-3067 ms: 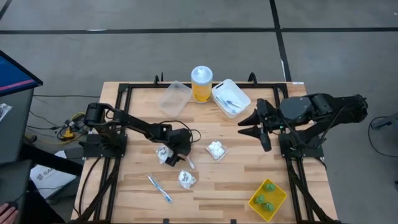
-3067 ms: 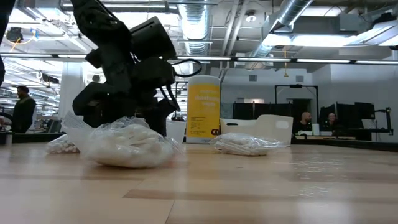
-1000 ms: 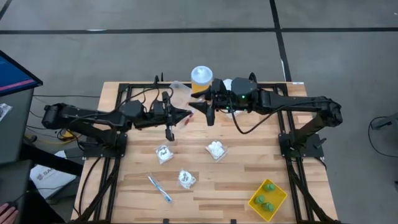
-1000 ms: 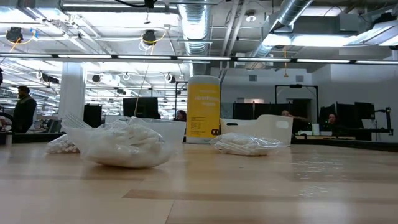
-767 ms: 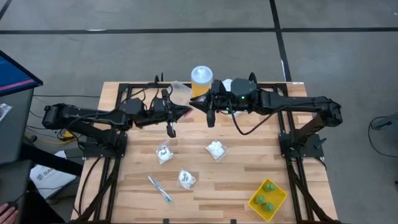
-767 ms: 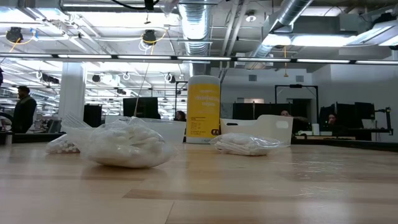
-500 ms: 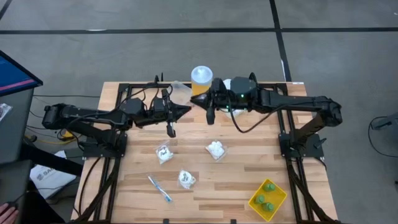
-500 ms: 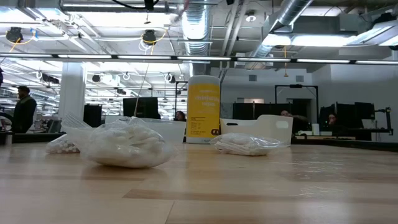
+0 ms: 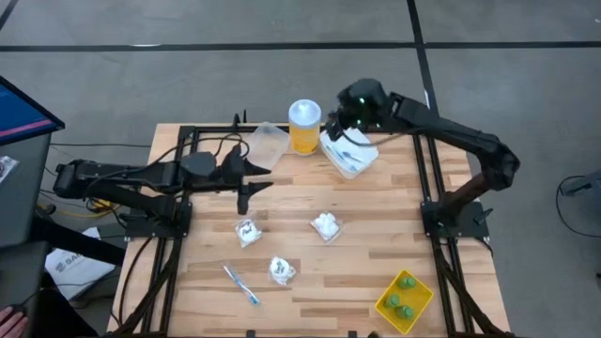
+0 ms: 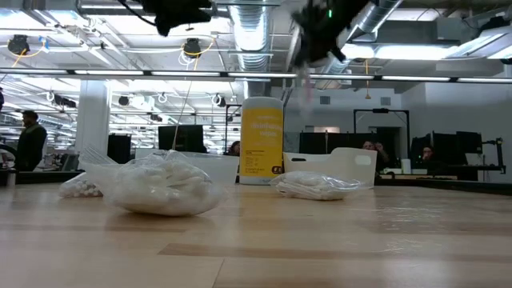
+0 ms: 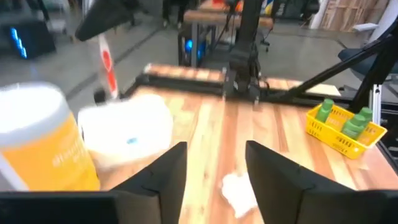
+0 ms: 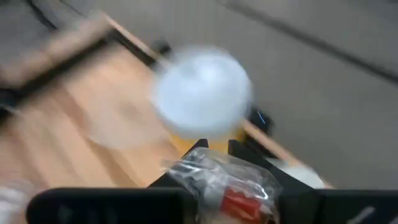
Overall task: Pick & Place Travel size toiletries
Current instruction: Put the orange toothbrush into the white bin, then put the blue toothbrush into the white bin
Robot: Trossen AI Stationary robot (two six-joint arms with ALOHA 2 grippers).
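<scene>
My right gripper (image 9: 349,120) hangs high above the white tray (image 9: 368,155) at the table's far side, shut on a red-white toothbrush stick in clear wrap (image 12: 231,190). My left gripper (image 9: 251,191) is open and raised over the table's left-middle, holding nothing (image 11: 214,154). Three clear packets (image 9: 249,232) (image 9: 326,225) (image 9: 282,270) lie flat on the wood. A blue-white stick (image 9: 241,284) lies near the front edge. Green bottles (image 9: 402,300) stand in a yellow basket. My right gripper pinches the wrapped red-white stick between its two fingers at the stick's upper end (image 12: 219,169), coming from above. The stick (image 10: 306,84) is lifted clear and hangs below the fingers, red band showing (image 11: 106,62), above the tray.
A tall yellow jar with a white lid (image 9: 304,127) stands beside the tray, and a clear tub (image 9: 266,146) sits to its left. The white tray holds more sticks. The black frame rails (image 9: 184,141) run along the table's edges. People stand in the room beyond the table.
A second ago both grippers met over the table's far middle. My right gripper has since swung toward the far right and up, over the white tray, carrying the red-white stick. My left gripper has drawn back toward the table's left.
</scene>
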